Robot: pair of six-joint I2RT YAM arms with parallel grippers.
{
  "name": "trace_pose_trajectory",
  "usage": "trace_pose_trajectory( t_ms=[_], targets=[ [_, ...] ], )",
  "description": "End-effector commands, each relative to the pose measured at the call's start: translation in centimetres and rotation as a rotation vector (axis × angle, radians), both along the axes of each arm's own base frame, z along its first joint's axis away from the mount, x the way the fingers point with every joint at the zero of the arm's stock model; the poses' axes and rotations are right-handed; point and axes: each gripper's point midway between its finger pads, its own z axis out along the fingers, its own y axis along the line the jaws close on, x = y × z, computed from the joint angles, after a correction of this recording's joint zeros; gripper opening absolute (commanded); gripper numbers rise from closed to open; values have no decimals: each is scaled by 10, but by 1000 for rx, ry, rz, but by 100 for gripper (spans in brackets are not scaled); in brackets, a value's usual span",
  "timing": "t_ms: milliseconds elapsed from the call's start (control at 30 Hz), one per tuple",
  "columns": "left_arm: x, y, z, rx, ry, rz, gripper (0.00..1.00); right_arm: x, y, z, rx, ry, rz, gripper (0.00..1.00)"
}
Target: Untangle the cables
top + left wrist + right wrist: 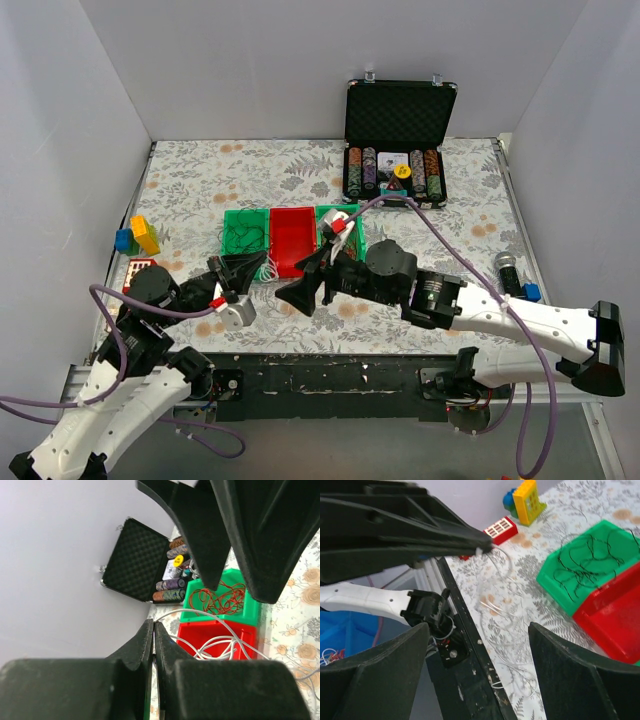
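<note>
My left gripper [258,264] is shut on a thin white cable [266,272] just in front of the bins. In the left wrist view its jaws [153,630] are pressed together, and the white cable [220,642] loops away across the red bin [200,632]. My right gripper [292,282] is open and empty beside it. In the right wrist view [480,670] it sits over the table's front edge, with white cable strands [495,597] hanging from the left gripper's tip above it. A dark cable [585,560] lies in the left green bin [245,232]. A red cable [220,597] lies in the right green bin [245,612].
An open black poker chip case [400,130] stands at the back. Yellow and blue toy blocks [138,236] and a red block [140,268] are at the left. A dark cylindrical object [508,270] lies at the right. The red bin [292,238] sits between the green ones.
</note>
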Motion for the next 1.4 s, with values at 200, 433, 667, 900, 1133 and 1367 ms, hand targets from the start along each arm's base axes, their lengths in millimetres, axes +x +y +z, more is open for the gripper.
trace_pose_trajectory(
  t_ms=[200, 433, 667, 900, 1133, 1367],
  targets=[
    [-9, -1, -9, 56, 74, -39, 0, 32, 17, 43, 107, -134, -209, 88],
    [-12, -1, -2, 40, 71, -45, 0, 60, 20, 21, -18, -171, -357, 51],
    [-13, 0, -4, 37, 74, -47, 1, 63, 18, 19, -20, -169, -392, 1],
    [-11, 2, -14, 47, 79, -30, 15, 58, 1, 46, 32, -200, -386, 1],
    [-10, 6, -16, -4, 117, 7, 27, 47, -2, 54, 5, -217, -315, 1],
    [-10, -3, 19, -266, 368, 4, 40, 41, 6, 44, -60, -218, -267, 1]
  ],
)
